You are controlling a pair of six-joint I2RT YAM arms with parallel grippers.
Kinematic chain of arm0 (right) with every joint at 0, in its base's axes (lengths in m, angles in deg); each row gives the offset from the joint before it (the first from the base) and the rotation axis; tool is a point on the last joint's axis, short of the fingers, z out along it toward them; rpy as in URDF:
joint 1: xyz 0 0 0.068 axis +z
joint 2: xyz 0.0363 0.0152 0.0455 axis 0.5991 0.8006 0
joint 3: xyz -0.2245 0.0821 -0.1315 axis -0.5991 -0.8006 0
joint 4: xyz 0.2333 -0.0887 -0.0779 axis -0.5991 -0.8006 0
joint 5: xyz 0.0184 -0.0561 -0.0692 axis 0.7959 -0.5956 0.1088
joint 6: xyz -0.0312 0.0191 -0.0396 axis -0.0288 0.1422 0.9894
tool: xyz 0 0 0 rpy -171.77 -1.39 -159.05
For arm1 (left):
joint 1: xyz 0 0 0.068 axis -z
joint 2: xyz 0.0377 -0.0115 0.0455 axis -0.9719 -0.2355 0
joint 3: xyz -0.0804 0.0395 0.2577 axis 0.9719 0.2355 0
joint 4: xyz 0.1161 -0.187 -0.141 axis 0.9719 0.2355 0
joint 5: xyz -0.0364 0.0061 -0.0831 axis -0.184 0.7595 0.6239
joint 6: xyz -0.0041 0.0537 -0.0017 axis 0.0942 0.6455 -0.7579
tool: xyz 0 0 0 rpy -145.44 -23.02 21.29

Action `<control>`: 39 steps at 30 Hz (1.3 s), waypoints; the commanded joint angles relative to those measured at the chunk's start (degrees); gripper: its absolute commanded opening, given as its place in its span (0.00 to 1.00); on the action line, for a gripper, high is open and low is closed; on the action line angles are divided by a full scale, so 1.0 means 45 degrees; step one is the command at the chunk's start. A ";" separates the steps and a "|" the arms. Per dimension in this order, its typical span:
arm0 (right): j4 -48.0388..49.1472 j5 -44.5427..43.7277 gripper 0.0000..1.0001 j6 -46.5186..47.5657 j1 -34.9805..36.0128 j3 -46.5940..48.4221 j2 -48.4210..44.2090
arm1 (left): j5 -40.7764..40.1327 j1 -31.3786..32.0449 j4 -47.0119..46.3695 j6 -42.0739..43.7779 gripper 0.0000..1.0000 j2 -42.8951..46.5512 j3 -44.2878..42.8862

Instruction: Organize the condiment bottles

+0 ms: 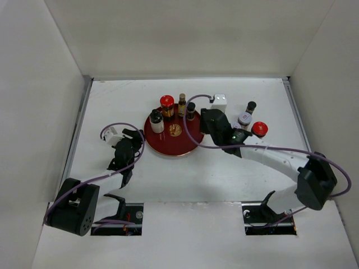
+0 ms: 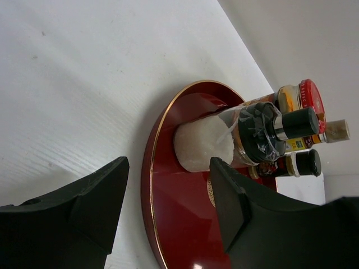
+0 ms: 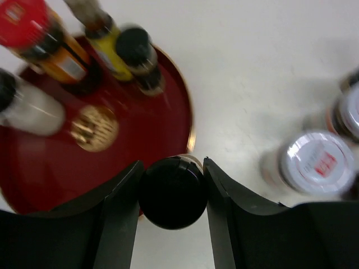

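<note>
I am clamping right gripper (image 3: 171, 165) on black-capped bottle (image 3: 171, 193) at tray (image 3: 151, 123) right rim, likely for loading | am holding left gripper (image 2: 168, 165) agape, empty, left of tray, for clearance | four bottles (image 1: 167, 106) sitting on tray, four bottles (image 1: 245, 119) right of it

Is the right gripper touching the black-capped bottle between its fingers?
Touching. The right wrist view shows both fingers of the right gripper flush against the black-capped bottle, with no gap on either side.
</note>
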 commanded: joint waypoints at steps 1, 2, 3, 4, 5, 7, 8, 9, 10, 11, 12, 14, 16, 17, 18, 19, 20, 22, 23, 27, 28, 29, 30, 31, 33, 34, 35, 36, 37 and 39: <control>0.2509 0.0439 0.45 0.0921 0.0251 0.1653 0.1635 | -0.0019 0.0002 -0.0828 -0.0062 0.58 0.0046 -0.0357; 0.2765 0.0595 0.45 0.1019 0.0251 0.2005 0.2105 | 0.0059 -0.0056 -0.0828 -0.0121 0.58 -0.0013 -0.0357; 0.3038 0.0887 0.45 0.1174 0.0251 0.2511 0.2709 | 0.0117 -0.0095 -0.0828 -0.0160 0.58 -0.0033 -0.0337; 0.3253 0.1122 0.45 0.1292 0.0251 0.2981 0.3314 | 0.0137 -0.0096 -0.0828 -0.0180 0.58 0.0005 -0.0337; 0.3275 0.1318 0.45 0.1332 0.0251 0.3681 0.4055 | 0.0118 -0.0057 -0.0828 -0.0161 0.58 0.0044 -0.0318; 0.3256 0.1495 0.46 0.1429 0.0251 0.4602 0.4976 | 0.0040 0.0041 -0.0828 -0.0121 0.58 -0.0013 -0.0357; 0.3081 0.1592 0.46 0.1584 0.0251 0.5186 0.5502 | 0.0059 0.0041 -0.0828 -0.0179 0.58 -0.0091 -0.0376; 0.2770 0.1709 0.46 0.1721 0.0251 0.5792 0.5991 | 0.0117 0.0041 -0.0848 -0.0199 0.58 -0.0169 -0.0396; 0.2612 0.1730 0.46 0.1858 0.0251 0.6320 0.6460 | 0.0137 0.0080 -0.0867 -0.0219 0.58 -0.0189 -0.0415; 0.2514 0.1749 0.46 0.1917 0.0251 0.6712 0.6890 | 0.0137 0.0138 -0.0887 -0.0219 0.58 -0.0190 -0.0415; 0.2436 0.1807 0.46 0.1899 0.0251 0.7025 0.7204 | 0.0099 0.0197 -0.0906 -0.0219 0.58 -0.0209 -0.0415; 0.2493 0.1885 0.46 0.1743 0.0232 0.7320 0.7654 | 0.0059 0.0198 -0.0906 -0.0219 0.58 -0.0248 -0.0435; 0.2357 0.1983 0.46 0.1509 0.0173 0.7536 0.8065 | 0.0098 0.0158 -0.0906 -0.0219 0.58 -0.0229 -0.0396; 0.2357 0.2003 0.46 0.1450 0.0154 0.7536 0.8202 | 0.0098 0.0158 -0.0906 -0.0219 0.58 -0.0190 -0.0396; 0.2338 0.2003 0.46 0.1372 0.0134 0.7497 0.8280 | 0.0098 0.0158 -0.0906 -0.0219 0.58 -0.0190 -0.0396; 0.2318 0.2003 0.47 0.1255 0.0134 0.7381 0.8339 | 0.0098 0.0178 -0.0906 -0.0219 0.58 -0.0248 -0.0434; 0.2299 0.2003 0.47 0.1119 0.0114 0.7283 0.8378 | 0.0098 0.0178 -0.0906 -0.0219 0.58 -0.0306 -0.0435; 0.2298 0.2081 0.48 0.0903 0.0036 0.7166 0.8495 | 0.0137 0.0119 -0.0906 -0.0238 0.58 -0.0326 -0.0435; 0.2298 0.2101 0.49 0.0844 -0.0003 0.7126 0.8535 | 0.0137 0.0100 -0.0906 -0.0258 0.58 -0.0268 -0.0396; 0.2415 0.2081 0.64 0.0532 -0.0003 0.6736 0.8379 | 0.0137 0.0119 -0.0906 -0.0258 0.58 -0.0345 -0.0435; 0.2416 0.2081 0.68 0.0512 -0.0003 0.6716 0.8301 | 0.0137 0.0100 -0.0906 -0.0277 0.58 -0.0346 -0.0435; 0.2396 0.2081 0.71 0.0512 -0.0003 0.6638 0.8165 | 0.0137 0.0100 -0.0906 -0.0278 0.58 -0.0307 -0.0416; 0.2435 0.2062 0.72 0.0531 -0.0003 0.6464 0.7913 | 0.0157 0.0100 -0.0906 -0.0258 0.58 -0.0229 -0.0396; 0.2474 0.2042 0.73 0.0512 0.0016 0.6249 0.7581 | 0.0118 0.0138 -0.0906 -0.0219 0.58 -0.0190 -0.0396; 0.2630 0.2081 0.75 0.0492 0.0017 0.5684 0.6820 | 0.0156 0.0120 -0.0906 -0.0257 0.58 -0.0306 -0.0435; 0.2688 0.2101 0.75 0.0492 0.0017 0.5371 0.6430 | 0.0157 0.0100 -0.0906 -0.0277 0.58 -0.0326 -0.0435; 0.2708 0.2101 0.76 0.0512 0.0017 0.5059 0.6020 | 0.0176 0.0100 -0.0906 -0.0278 0.58 -0.0326 -0.0416; 0.2709 0.2081 0.76 0.0570 0.0055 0.4688 0.5571 | 0.0176 0.0100 -0.0906 -0.0278 0.58 -0.0268 -0.0415; 0.2709 0.2004 0.76 0.0590 0.0114 0.4259 0.5083 | 0.0176 0.0100 -0.0906 -0.0220 0.58 -0.0229 -0.0415; 0.2767 0.1945 0.76 0.0493 0.0173 0.3206 0.3932 | 0.0118 0.0139 -0.0906 -0.0180 0.58 -0.0228 -0.0415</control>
